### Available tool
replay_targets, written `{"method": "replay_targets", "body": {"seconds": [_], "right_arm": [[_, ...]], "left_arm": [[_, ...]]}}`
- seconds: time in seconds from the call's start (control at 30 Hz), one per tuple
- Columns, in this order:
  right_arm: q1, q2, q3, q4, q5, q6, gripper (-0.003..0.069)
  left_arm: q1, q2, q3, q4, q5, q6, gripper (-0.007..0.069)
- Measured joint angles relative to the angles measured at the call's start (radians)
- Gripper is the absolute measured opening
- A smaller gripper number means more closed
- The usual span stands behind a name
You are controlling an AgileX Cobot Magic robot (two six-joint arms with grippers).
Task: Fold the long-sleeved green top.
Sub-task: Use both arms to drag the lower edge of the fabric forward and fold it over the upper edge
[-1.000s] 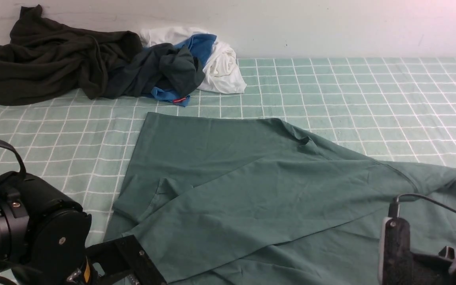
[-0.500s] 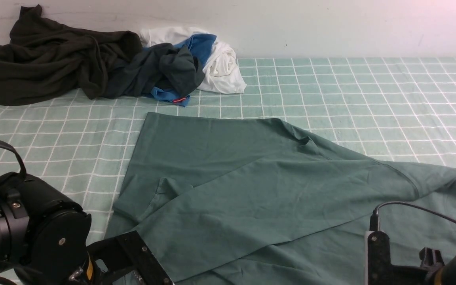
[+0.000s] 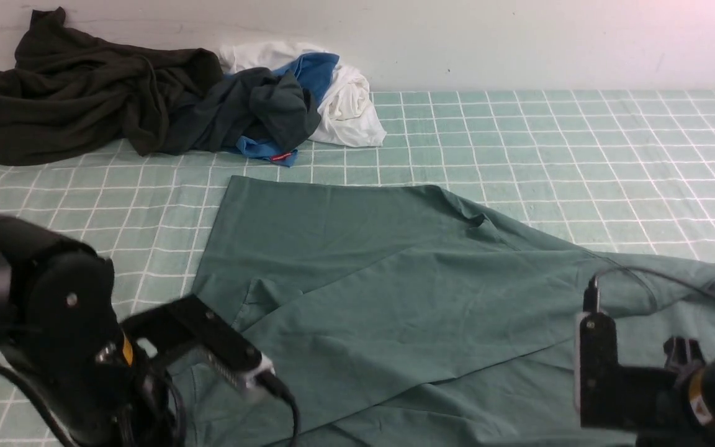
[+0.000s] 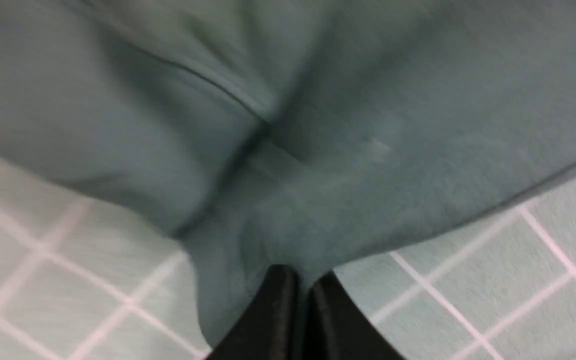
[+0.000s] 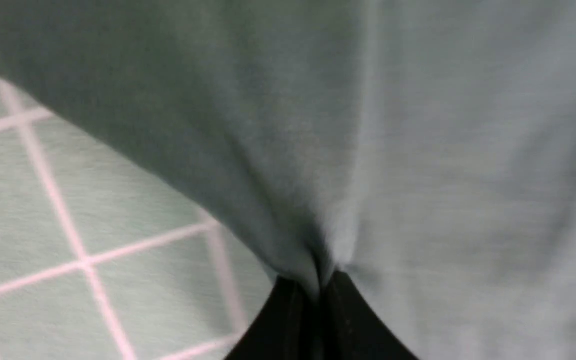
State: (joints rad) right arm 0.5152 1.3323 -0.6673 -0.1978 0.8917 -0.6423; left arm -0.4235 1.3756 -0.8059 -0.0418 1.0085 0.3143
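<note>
**A:** Nearest to us, both arms are at the near edge of the green long-sleeved top (image 3: 395, 298). Take the left arm (image 3: 53, 323) first. The left jaws are closed, with a pinch of the top's fabric bunched between them right at its edge.

**B:** The right arm (image 3: 643, 391), at the top's near right part, looks the same. The right jaws are clamped on a gather of the same cloth.

**A:** So we read this as both grasps made and the fold itself just begun. The top lies spread on the checked tabletop (image 3: 581, 155), with a broad flap slanting across its body.

**B:** Next, we reckon, both arms need to stay together and go on carrying that near edge toward the top's far hem, keeping it level so the cloth doesn't skew.

**A:** Beyond the far hem, only a little apart from the top, there's a heap of clothes: an olive-black garment (image 3: 84, 93), a dark grey garment (image 3: 258, 112) and a white piece (image 3: 351, 105). We'd land the fold short of it.
</note>
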Motion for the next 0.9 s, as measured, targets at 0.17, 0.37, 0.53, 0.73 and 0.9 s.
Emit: {"method": "replay_targets", "body": {"seconds": [0.17,0.37,0.53,0.73,0.9], "right_arm": [[-0.102,0.067,-0.266,0.023,0.048,-0.042,0.002],[-0.221,0.222,-0.524,0.105,0.077,-0.146,0.0018],[-0.318,0.428,-0.784,0.171,0.114,-0.188,0.0018],[-0.36,0.584,-0.941,0.198,0.122,-0.188,0.0018],[-0.378,0.715,-1.032,0.198,0.083,-0.179,0.002]], "left_arm": [[0.117,0.069,-0.267,0.011,0.049,0.053,0.0007],[0.164,0.248,-0.565,0.016,0.069,0.084,0.0007],[0.19,0.488,-0.888,0.042,0.096,0.085,0.0007],[0.199,0.658,-1.078,0.075,0.118,0.085,0.0007],[0.218,0.786,-1.175,0.083,0.108,0.085,0.0007]]}}
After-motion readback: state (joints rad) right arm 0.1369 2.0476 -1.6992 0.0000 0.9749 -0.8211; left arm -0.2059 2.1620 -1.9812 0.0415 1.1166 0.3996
